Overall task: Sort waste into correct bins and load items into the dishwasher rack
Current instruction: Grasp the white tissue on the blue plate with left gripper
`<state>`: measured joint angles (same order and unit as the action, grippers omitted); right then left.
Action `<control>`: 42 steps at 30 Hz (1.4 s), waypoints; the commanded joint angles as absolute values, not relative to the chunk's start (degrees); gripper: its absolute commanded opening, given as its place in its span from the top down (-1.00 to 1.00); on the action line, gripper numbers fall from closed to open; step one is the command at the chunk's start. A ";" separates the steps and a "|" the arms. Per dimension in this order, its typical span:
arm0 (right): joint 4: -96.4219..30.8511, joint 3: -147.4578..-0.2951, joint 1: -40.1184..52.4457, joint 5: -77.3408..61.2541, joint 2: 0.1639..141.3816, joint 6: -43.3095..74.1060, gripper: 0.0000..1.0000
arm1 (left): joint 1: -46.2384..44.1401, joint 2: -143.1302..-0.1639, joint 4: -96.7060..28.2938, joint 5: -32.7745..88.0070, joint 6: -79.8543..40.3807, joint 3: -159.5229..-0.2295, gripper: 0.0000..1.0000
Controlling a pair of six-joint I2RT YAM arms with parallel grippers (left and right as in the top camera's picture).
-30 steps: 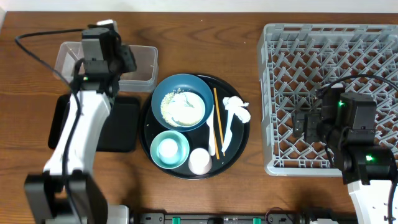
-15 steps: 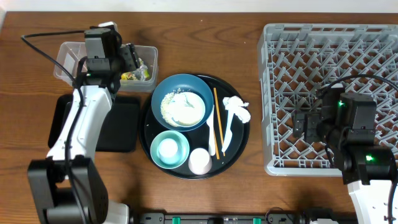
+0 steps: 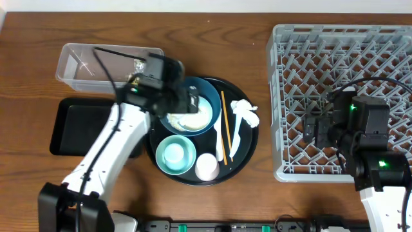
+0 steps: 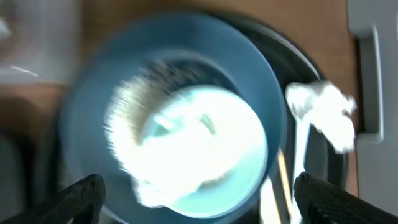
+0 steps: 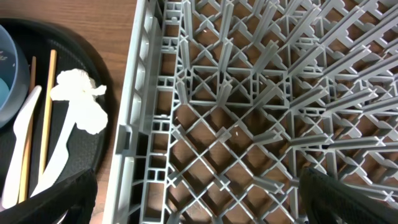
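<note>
My left gripper [image 3: 192,102] hovers open over the big dark-blue bowl [image 3: 205,90] on the round black tray; the left wrist view is blurred, with its fingertips [image 4: 81,196] either side of the bowl [image 4: 93,93] and nothing held. Rice grains [image 3: 174,106] and a pale small bowl [image 3: 196,115] lie inside. The napkin [image 3: 245,113] sits on white cutlery [image 3: 234,138] beside the chopsticks [image 3: 223,125]. The wrapper [image 3: 137,64] lies in the clear tub [image 3: 90,61]. My right gripper [image 3: 311,129] hangs open over the rack [image 3: 335,58], its fingers [image 5: 50,199] empty above the lattice.
A shallow black tray [image 3: 77,125] lies left of the round black tray [image 3: 248,145]. On the round tray also stand a mint-green bowl [image 3: 183,164] with a light cup inside and a pale cup [image 3: 206,167]. My left arm crosses the space between tub and tray.
The left gripper opened over the clear tub and the wrapper dropped in. The left arm then swung right, over the blue bowl. The right arm has not moved.
</note>
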<state>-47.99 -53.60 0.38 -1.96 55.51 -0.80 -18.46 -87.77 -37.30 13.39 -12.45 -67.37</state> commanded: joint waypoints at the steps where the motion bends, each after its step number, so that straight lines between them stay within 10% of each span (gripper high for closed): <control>1: -48.27 -54.63 -0.10 -2.44 55.51 -0.23 -0.99 | -21.32 -88.90 -37.47 9.21 -13.43 -64.93 -0.96; 10: -48.97 -54.65 -0.10 -2.44 55.51 -0.23 -0.99 | -22.85 -95.33 -34.11 6.81 -13.41 -62.98 -0.93; 21: -49.06 -54.63 -0.10 -2.42 55.51 -0.23 -0.99 | -23.35 -98.78 -32.25 6.81 -13.43 -62.98 -0.39; 32: -49.08 -54.63 -0.10 -2.42 55.51 -0.25 -0.98 | -23.33 -98.78 -31.35 6.81 -13.41 -63.00 0.88; 42: -49.08 -54.65 -0.10 -2.39 55.51 -0.25 -0.98 | -23.29 -93.43 -30.76 6.76 -13.13 -65.06 0.88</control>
